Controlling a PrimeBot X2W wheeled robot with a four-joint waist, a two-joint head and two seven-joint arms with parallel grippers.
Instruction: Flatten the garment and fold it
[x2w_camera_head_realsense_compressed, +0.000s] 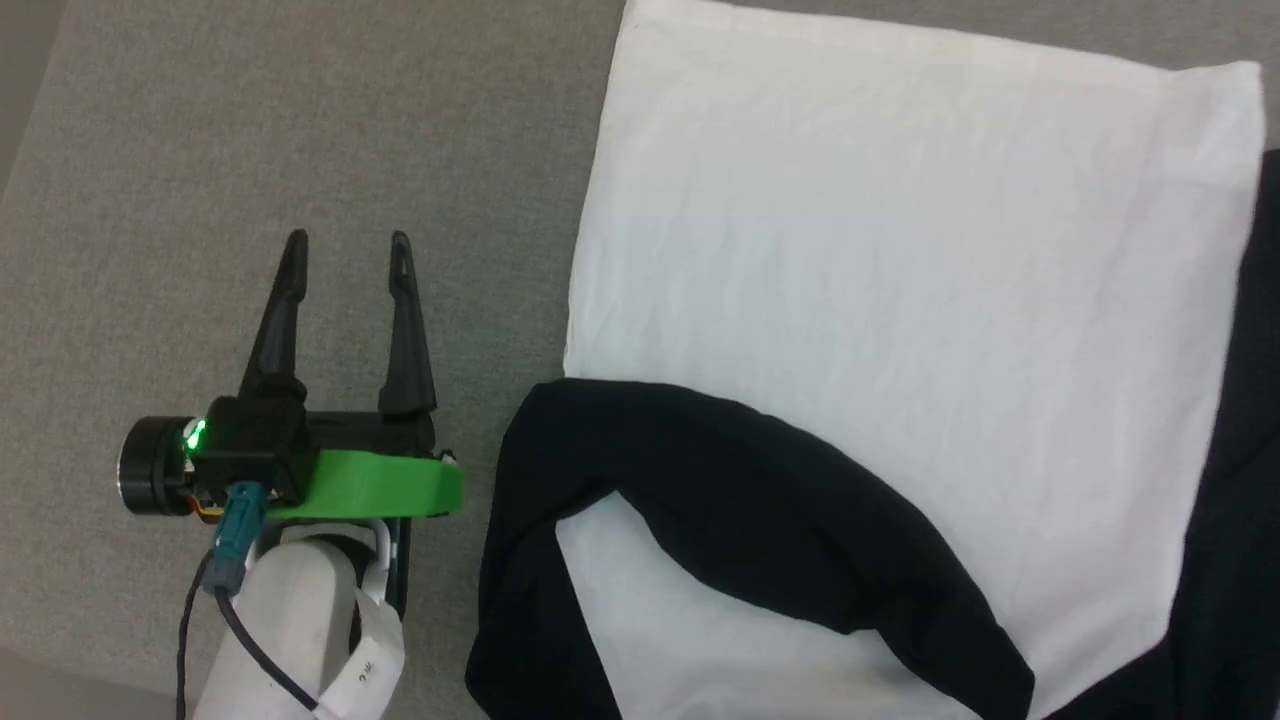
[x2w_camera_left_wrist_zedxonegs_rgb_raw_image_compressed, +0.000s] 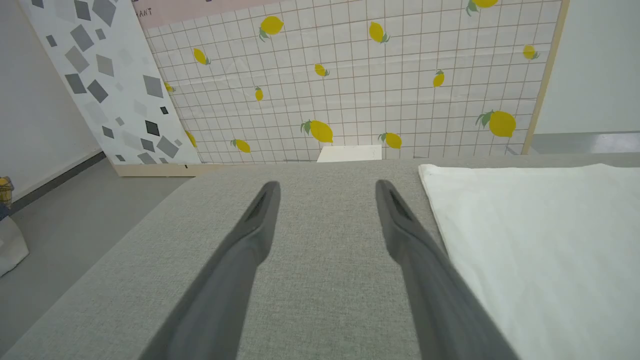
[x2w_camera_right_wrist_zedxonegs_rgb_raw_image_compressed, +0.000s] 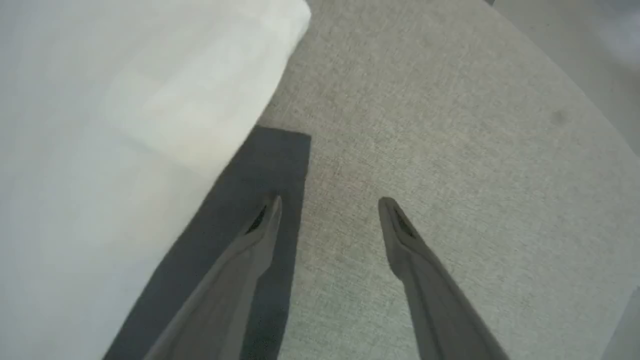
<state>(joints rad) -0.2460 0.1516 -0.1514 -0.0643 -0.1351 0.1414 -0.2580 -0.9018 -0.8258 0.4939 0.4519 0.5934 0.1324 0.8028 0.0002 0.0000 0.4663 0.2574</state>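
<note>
1. Counting one garment (x2w_camera_head_realsense_compressed: 900, 250), spread flat on the grey woven surface (x2w_camera_head_realsense_compressed: 200, 150), white body lightly creased.
2. Counting two black sleeves: the near sleeve (x2w_camera_head_realsense_compressed: 760, 500) folded in a curve across the near part of the white body, the right sleeve (x2w_camera_head_realsense_compressed: 1240, 450) lying along the garment's right edge.
3. Counting two claws, each with two long dark fingers.
4. Finding the left claw (x2w_camera_head_realsense_compressed: 348, 240) just left of the garment and apart from it, jaws spread wide and holding nothing, above bare surface.
5. Finding the right claw (x2w_camera_right_wrist_zedxonegs_rgb_raw_image_compressed: 330, 200) at the garment's right side, jaws likewise wide and empty, one finger over the flat black right sleeve, the other over bare surface; contact with the cloth impossible to tell.
6. Seeing, past the far edge of the surface in the left wrist view, a white grid panel (x2w_camera_left_wrist_zedxonegs_rgb_raw_image_compressed: 350, 75) dotted with yellow lemons, a slanted panel (x2w_camera_left_wrist_zedxonegs_rgb_raw_image_compressed: 100, 75) patterned with grey shards, a small white box (x2w_camera_left_wrist_zedxonegs_rgb_raw_image_compressed: 350, 152) and a grey floor (x2w_camera_left_wrist_zedxonegs_rgb_raw_image_compressed: 65, 220).
</note>
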